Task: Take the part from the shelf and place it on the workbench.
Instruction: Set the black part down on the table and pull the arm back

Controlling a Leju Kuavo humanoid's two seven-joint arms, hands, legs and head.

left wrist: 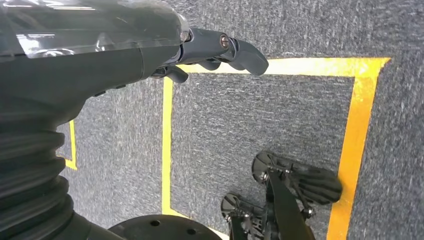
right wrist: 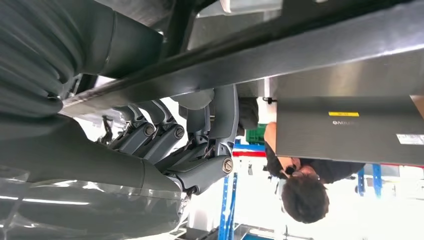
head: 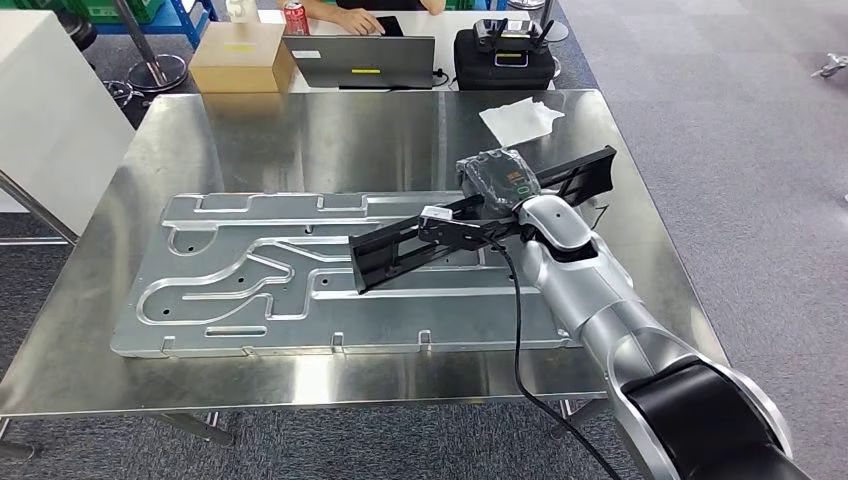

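In the head view the right hand (head: 497, 185) grips the long black part (head: 480, 220) above the grey plate (head: 250, 270) on the tabletop (head: 300, 130), the left wrist view has the left hand (left wrist: 210, 50) loosely curled and empty above the floor (left wrist: 260, 115), and the right wrist view shows fingers (right wrist: 200, 130) wrapped around the part (right wrist: 280, 55).

One steel tabletop (head: 300, 130) carries one large grooved metal plate (head: 230, 290) and one crumpled white sheet (head: 520, 120). One long black part (head: 400, 250) sits in one robot hand (head: 497, 185), the right; one other robot hand (left wrist: 210, 50), the left, hangs over the floor. Beyond stand one cardboard box (head: 240, 58), one laptop (head: 362, 62), one red can (head: 296, 17), one black case (head: 505, 58) and one person (head: 350, 15).
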